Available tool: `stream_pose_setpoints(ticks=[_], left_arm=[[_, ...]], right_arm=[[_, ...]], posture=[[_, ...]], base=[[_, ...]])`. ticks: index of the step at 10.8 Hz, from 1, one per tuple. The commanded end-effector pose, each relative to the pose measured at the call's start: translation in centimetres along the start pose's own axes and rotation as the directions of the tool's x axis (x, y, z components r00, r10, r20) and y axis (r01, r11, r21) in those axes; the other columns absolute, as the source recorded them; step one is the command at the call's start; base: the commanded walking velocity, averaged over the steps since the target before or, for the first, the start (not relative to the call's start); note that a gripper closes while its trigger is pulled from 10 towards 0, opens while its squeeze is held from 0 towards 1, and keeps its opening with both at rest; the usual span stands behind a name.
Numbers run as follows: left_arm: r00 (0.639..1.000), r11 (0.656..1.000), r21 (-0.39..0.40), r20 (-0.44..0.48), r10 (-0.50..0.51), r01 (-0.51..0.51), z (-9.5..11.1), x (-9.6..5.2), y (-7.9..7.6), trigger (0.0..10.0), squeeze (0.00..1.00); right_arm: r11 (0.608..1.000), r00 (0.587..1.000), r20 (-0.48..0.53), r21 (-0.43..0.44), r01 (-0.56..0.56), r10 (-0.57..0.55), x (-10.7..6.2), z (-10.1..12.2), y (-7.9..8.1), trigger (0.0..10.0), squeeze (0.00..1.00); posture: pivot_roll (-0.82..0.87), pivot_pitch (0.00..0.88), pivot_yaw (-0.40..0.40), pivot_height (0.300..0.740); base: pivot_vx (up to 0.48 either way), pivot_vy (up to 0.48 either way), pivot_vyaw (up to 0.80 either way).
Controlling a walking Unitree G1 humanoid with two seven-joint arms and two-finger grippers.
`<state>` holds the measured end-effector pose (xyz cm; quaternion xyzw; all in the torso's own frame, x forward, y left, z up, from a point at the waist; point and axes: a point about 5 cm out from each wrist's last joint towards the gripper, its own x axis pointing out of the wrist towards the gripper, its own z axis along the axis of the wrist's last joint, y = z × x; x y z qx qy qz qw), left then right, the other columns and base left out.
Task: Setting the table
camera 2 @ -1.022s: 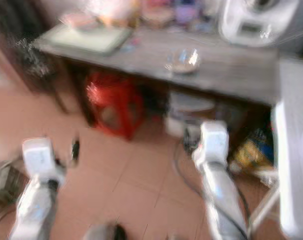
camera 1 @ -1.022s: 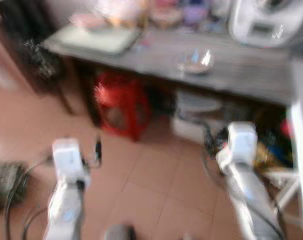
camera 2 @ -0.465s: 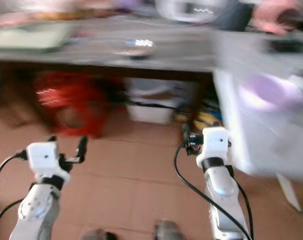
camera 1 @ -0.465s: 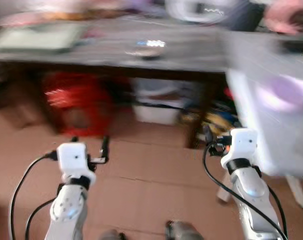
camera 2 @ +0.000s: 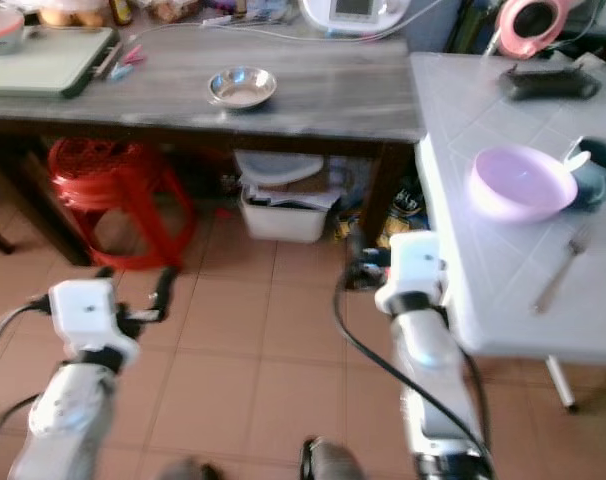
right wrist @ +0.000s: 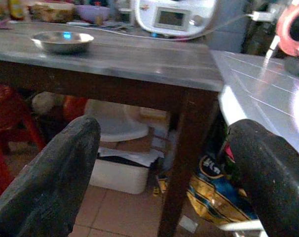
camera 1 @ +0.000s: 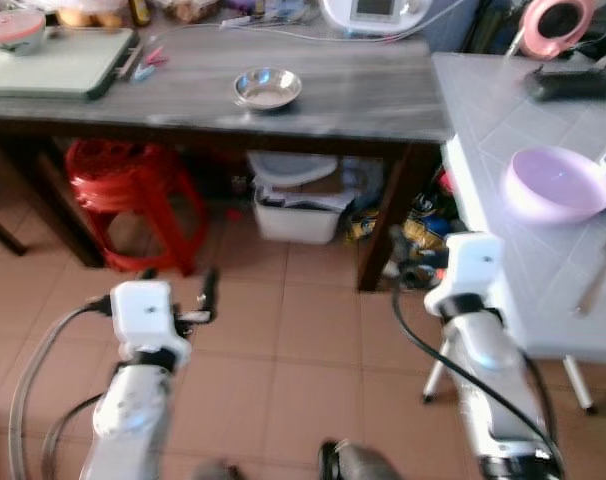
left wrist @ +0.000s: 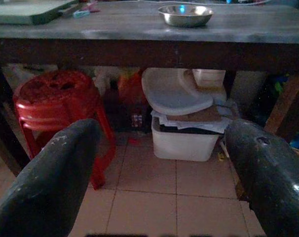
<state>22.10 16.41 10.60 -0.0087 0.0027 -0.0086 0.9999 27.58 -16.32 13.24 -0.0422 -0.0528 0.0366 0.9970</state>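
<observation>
A steel bowl sits on the long dark wooden table. To its right stands a white tiled table carrying a purple bowl, a teal mug and a fork. Both arms are held at about table-top height over the tiled floor, short of the tables. My left gripper is open and holds nothing, facing the space under the wooden table. My right gripper is also open and holds nothing, facing the wooden table's right leg.
Under the wooden table are a red plastic stool and a white bin with clutter beside it. A green board and a white appliance sit on the table's far side. A black object lies on the white table.
The camera has swung right and the blur has cleared, bringing the white table and purple bowl into view. Both arms keep the same pose.
</observation>
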Motion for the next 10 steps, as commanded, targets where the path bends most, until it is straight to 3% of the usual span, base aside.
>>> stream_pose_setpoints(ticks=[1,7,10], left_arm=[[1.000,1.000,-0.017,-0.003,-0.017,0.016,0.0,0.0,-0.6,10.0,0.00],[1.000,1.000,-0.014,-0.003,-0.025,0.024,0.0,0.1,-0.8,10.0,0.00],[0.999,0.999,-0.004,-0.002,-0.033,0.033,0.1,0.1,-0.9,10.0,0.00]], right_arm=[[1.000,0.999,-0.038,-0.004,0.014,-0.014,-0.4,-0.7,-0.6,10.0,0.00],[1.000,1.000,-0.027,-0.005,0.013,-0.013,0.2,-0.4,-0.6,10.0,0.00],[0.998,0.998,-0.029,0.007,0.056,-0.056,0.8,-0.3,-1.0,10.0,0.00]], posture=[[0.01,0.106,0.021,0.740],[0.01,0.105,0.024,0.740],[0.02,0.105,0.027,0.740]], base=[[0.000,-0.292,-0.73],[0.000,-0.332,-0.07],[0.260,-0.274,0.00]])
